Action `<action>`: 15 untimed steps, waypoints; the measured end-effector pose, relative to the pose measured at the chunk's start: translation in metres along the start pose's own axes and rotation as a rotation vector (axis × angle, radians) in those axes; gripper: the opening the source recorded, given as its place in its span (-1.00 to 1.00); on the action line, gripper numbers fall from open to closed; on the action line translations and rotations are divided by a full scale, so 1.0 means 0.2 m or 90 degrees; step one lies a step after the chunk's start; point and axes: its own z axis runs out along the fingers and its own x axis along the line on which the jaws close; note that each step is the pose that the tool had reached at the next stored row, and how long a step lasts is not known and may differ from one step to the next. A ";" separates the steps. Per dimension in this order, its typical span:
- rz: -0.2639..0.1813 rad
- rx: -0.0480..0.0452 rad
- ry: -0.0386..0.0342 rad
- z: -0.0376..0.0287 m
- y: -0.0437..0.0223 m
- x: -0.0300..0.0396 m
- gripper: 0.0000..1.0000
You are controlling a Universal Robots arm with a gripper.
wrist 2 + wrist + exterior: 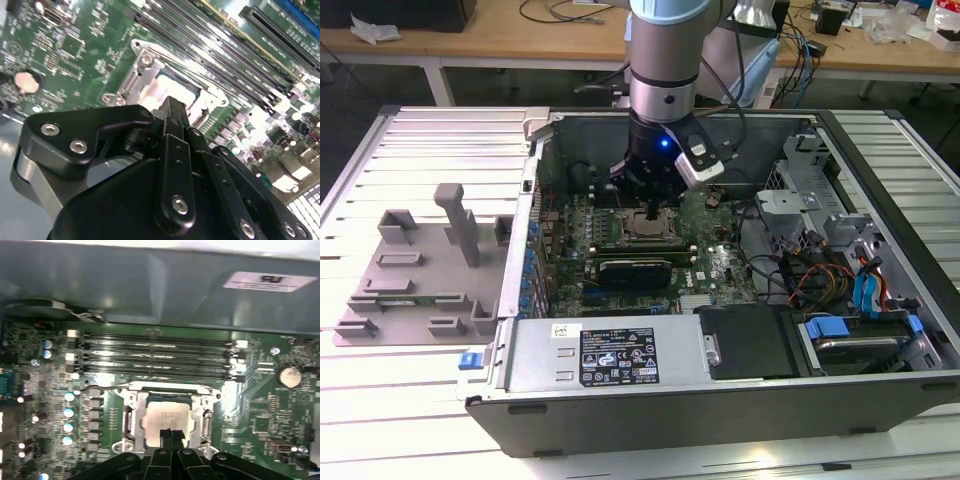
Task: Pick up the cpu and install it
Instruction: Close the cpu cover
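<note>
Hovering my gripper (pixel 169 433), pressed together, right over the cpu (pixel 161 418), which lies flat in the motherboard socket (pixel 129 412) beneath it.

So the cpu (pixel 162 417) sits in the socket (pixel 131 412) on the motherboard (pixel 720 265) inside the case (pixel 720 412), gripper (pixel 653 212) right over it. Memory slots (pixel 155 357) run just beside the socket. A fixture plate (pixel 420 270) lies on the table (pixel 380 420), off to the exterior view's left of the case.

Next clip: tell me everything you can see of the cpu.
The cpu is a flat square chip with a silvery-white metal top bearing faint print. It lies level inside the socket frame on the motherboard. The shut gripper is over its edge; contact cannot be told.
</note>
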 end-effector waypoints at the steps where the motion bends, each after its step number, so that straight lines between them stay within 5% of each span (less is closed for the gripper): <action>1: 0.000 0.0000 -0.0001 0.000 0.000 0.000 -0.79; 8: -0.004 0.0003 -0.0080 0.003 -0.032 0.026 -0.79; 15: -0.004 0.0000 -0.0082 -0.052 -0.033 0.025 -0.79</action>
